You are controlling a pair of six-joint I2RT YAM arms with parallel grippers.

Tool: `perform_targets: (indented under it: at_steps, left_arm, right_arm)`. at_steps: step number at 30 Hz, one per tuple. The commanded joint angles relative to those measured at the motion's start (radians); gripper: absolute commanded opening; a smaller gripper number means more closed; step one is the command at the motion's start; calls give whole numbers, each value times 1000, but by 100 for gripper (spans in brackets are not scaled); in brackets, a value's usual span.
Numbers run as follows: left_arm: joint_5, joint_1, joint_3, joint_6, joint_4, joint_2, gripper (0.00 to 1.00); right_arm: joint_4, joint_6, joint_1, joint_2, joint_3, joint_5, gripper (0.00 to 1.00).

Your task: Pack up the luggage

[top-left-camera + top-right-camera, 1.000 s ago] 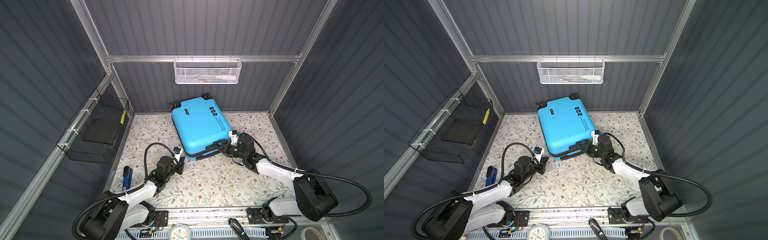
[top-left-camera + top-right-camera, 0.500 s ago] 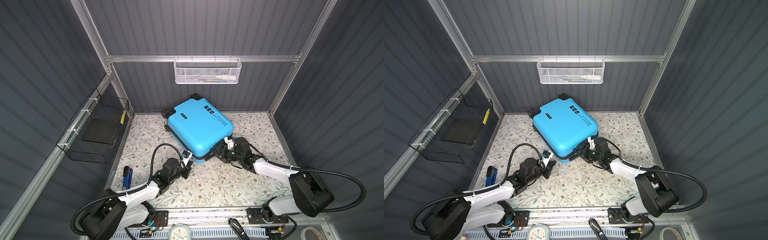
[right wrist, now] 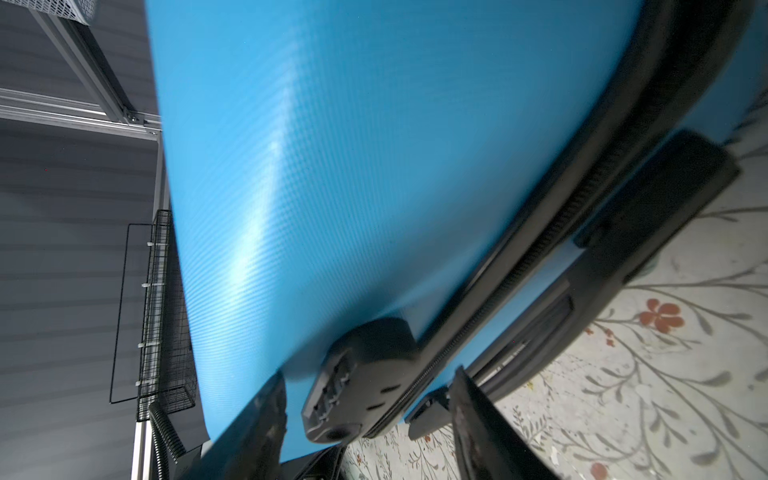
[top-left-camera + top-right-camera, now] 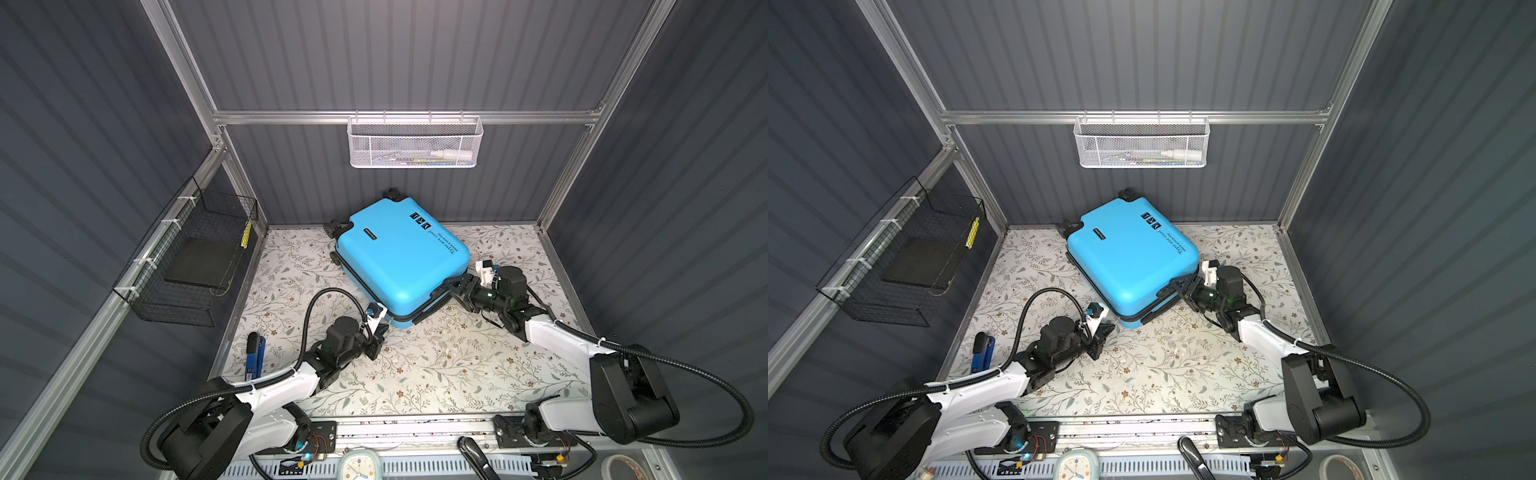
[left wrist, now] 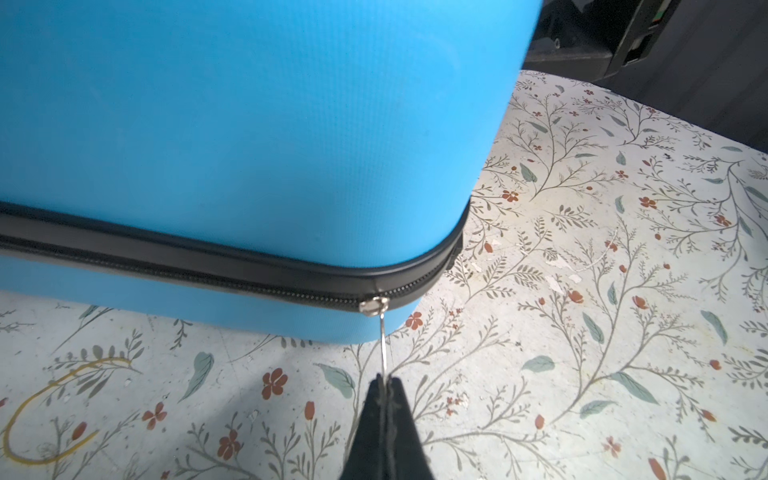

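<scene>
Luggage [image 4: 401, 257] lies shut, zipper [image 5: 232, 278] partly closed.

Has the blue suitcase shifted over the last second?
Yes. The suitcase has turned counterclockwise in both top views; its wheeled end has swung to the left.

Bright blue luggage [image 4: 399, 257] (black zip) on floral-patterned table [image 4: 457, 374].

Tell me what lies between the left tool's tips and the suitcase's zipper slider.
Only a thin metal pull ring, pinched by the left tool and running to the slider on the blue suitcase; left wrist view.
</scene>
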Motion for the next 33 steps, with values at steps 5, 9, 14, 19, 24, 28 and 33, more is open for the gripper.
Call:
perform_targets:
  at_steps: [5, 9, 14, 19, 24, 28, 33]
  left_arm:
    - [81, -21, 24, 38, -62, -32, 0]
    - [88, -20, 26, 47, -80, -45, 0]
    - [125, -22, 54, 68, -134, -43, 0]
    - [150, -49, 85, 91, -185, -45, 0]
    - [141, -94, 107, 114, -225, -46, 0]
    - [144, -126, 116, 129, -194, -19, 0]
    - [146, -154, 142, 155, -167, 28, 0]
  right_arm:
    - [104, 43, 2, 58, -11, -30, 53]
    - [119, 48, 2, 72, -13, -36, 41]
    - [143, 59, 5, 92, -13, -42, 28]
    - [150, 61, 9, 98, -10, -40, 15]
    - [149, 58, 14, 99, -6, -38, 8]
    - [152, 60, 21, 105, -8, -35, 5]
    - [155, 60, 34, 110, -5, -32, 4]
